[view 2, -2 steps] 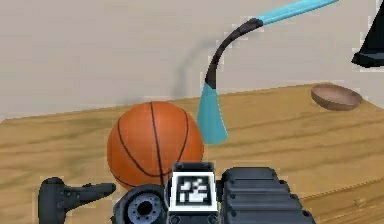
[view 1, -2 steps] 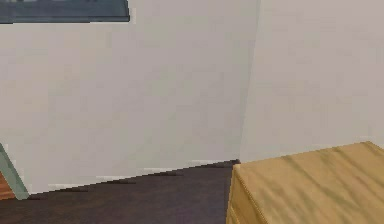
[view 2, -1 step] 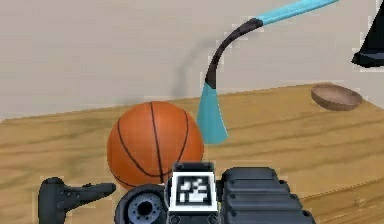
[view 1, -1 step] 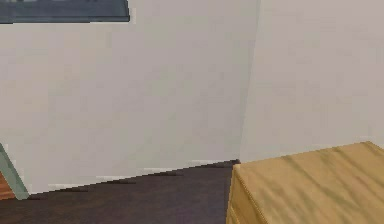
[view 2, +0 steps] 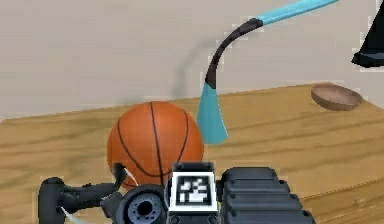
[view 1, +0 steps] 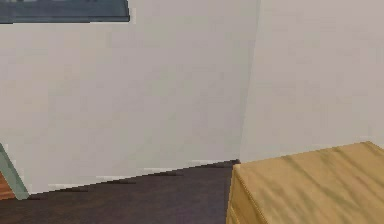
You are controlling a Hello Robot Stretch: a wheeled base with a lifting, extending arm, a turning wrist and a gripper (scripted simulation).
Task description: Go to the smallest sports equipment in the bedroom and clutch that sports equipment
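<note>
We saw the basketball [view 2: 158,142] resting on the table [view 2: 50,140], with the gripper [view 2: 105,190] low at the arm side view's left, close by the ball's lower edge. We could not tell whether it held anything or touched the ball. A teal and dark curved stand [view 2: 212,112] rose just right of the ball, a brown bowl [view 2: 335,97] lay farther right, and ahead we faced white walls [view 1: 120,100] above a dark floor [view 1: 150,190].
</note>
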